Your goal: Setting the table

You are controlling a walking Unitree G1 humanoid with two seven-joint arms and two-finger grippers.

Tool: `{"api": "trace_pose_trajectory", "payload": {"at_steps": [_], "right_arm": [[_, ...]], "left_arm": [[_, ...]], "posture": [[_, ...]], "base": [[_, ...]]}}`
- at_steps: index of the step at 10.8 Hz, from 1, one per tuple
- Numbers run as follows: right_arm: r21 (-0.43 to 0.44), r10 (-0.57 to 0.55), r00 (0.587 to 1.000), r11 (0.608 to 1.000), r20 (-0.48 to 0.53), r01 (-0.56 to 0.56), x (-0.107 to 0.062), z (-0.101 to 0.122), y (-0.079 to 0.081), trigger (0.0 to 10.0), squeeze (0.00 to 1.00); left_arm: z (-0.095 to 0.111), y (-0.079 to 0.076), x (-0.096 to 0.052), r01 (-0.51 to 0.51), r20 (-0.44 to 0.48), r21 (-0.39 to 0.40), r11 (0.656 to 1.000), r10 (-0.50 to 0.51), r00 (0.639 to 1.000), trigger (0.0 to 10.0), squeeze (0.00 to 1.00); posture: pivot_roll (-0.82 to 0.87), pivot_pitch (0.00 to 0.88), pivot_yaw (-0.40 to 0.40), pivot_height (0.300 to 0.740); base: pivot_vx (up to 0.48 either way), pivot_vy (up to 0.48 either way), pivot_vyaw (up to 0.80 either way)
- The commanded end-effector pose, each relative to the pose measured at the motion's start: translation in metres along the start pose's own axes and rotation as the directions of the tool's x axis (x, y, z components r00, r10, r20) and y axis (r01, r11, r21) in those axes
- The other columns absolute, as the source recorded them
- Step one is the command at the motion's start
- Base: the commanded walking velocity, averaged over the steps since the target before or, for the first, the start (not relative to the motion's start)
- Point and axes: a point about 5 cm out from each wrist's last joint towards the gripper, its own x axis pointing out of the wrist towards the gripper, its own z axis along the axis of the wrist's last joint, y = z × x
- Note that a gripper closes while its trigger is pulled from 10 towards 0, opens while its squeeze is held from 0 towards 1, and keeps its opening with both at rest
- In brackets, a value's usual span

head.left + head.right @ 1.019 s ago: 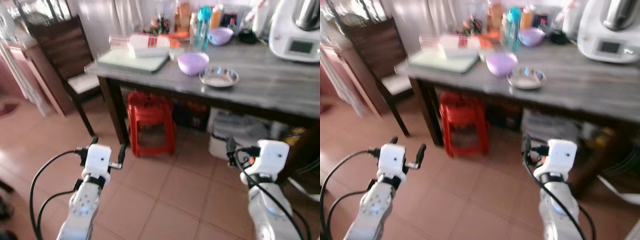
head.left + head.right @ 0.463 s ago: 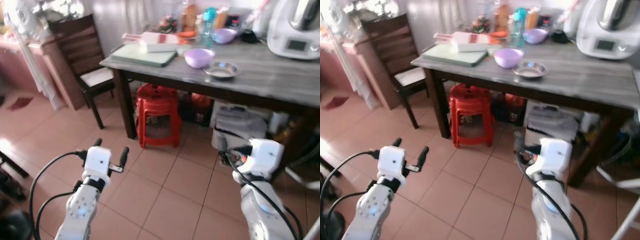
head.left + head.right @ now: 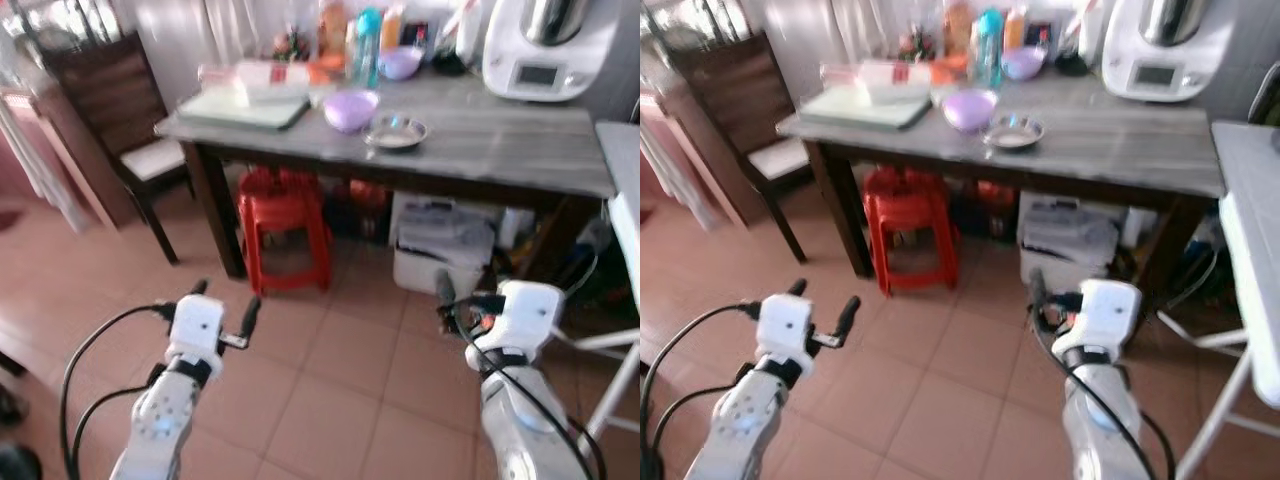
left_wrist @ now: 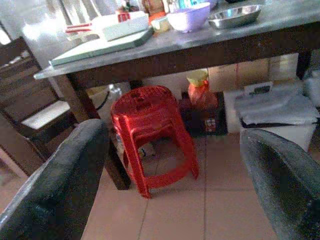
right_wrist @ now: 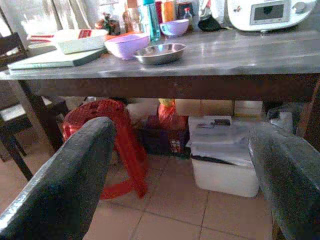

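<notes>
Table (image 3: 500, 140), a long grey-topped one on dark legs, stands ahead of the robot across a stretch of reddish floor tiles (image 3: 330, 400), well apart from both grippers. A dark wooden chair (image 3: 120, 110) sits at its left end. On the far right of the tabletop is a white kitchen appliance (image 3: 545, 50) with a small display. Under the table are a red plastic stool (image 3: 283, 225) towards the left and a white storage box (image 3: 440, 250) with pale bags on top (a red-and-yellow container sits behind them, in shadow).

On the left part of the tabletop lies a pale green board (image 3: 240, 108) with a white rectangular dish (image 3: 265, 80) on it. Near the middle stands a lilac bowl (image 3: 350, 108), and just beside it, towards the right, a shallow steel dish (image 3: 396, 131). Behind them, along the wall, are a second, smaller lilac bowl (image 3: 400, 62), a teal bottle (image 3: 367, 40) and other bottles too blurred to tell apart.

Left gripper (image 3: 222, 300) is held high over the tiles, a little above tabletop height, its two black fingers spread wide with nothing between them. Right gripper (image 5: 185, 165) is also above tabletop height, jaws likewise wide apart and empty, pointing towards the table.
</notes>
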Motion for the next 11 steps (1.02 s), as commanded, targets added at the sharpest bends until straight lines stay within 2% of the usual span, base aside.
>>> {"api": "trace_pose_trajectory", "payload": {"at_steps": [1, 2, 5, 8, 10, 11], "right_arm": [[-0.007, -0.014, 1.0, 1.0, 0.001, 0.014, 0.0, 0.002, -0.005, 10.0, 0.0], [-0.006, -0.016, 1.0, 1.0, 0.001, 0.016, 0.0, 0.002, -0.005, 10.0, 0.0], [-0.006, -0.018, 1.0, 1.0, 0.008, 0.018, 0.001, 0.004, -0.005, 10.0, 0.0], [-0.002, -0.028, 0.999, 1.0, 0.042, 0.029, 0.001, 0.009, -0.007, 10.0, 0.0], [-0.004, -0.028, 0.999, 1.0, 0.038, 0.029, 0.002, 0.009, -0.008, 10.0, 0.0], [-0.003, -0.026, 0.999, 1.0, 0.037, 0.026, 0.002, 0.008, -0.007, 10.0, 0.0]], "left_arm": [[0.003, -0.003, 0.001, 0.011, 0.006, -0.002, 1.0, -0.011, 1.0, 10.0, 0.0], [0.004, -0.003, 0.002, 0.013, 0.008, -0.004, 1.0, -0.013, 1.0, 10.0, 0.0], [0.008, -0.004, 0.006, 0.018, 0.019, -0.015, 1.0, -0.018, 1.0, 10.0, 0.0], [0.016, -0.007, 0.01, 0.037, 0.044, -0.027, 0.999, -0.035, 0.998, 10.0, 0.0], [0.016, -0.008, 0.011, 0.042, 0.042, -0.027, 0.999, -0.041, 0.998, 10.0, 0.0], [0.016, -0.008, 0.011, 0.043, 0.041, -0.026, 0.999, -0.042, 0.998, 10.0, 0.0]], "posture": [[0.0, 0.0, 0.073, 0.74], [0.0, 0.0, 0.073, 0.74], [0.0, 0.0, 0.075, 0.74], [-0.01, 0.0, 0.075, 0.74], [-0.01, 0.0, 0.077, 0.74], [-0.01, 0.0, 0.076, 0.74]], "base": [[0.0, -0.315, 0.0], [0.0, -0.319, 0.0], [0.0, -0.319, -0.51], [0.0, -0.317, 0.0], [0.0, -0.319, -0.65], [0.0, -0.315, 0.0]]}}
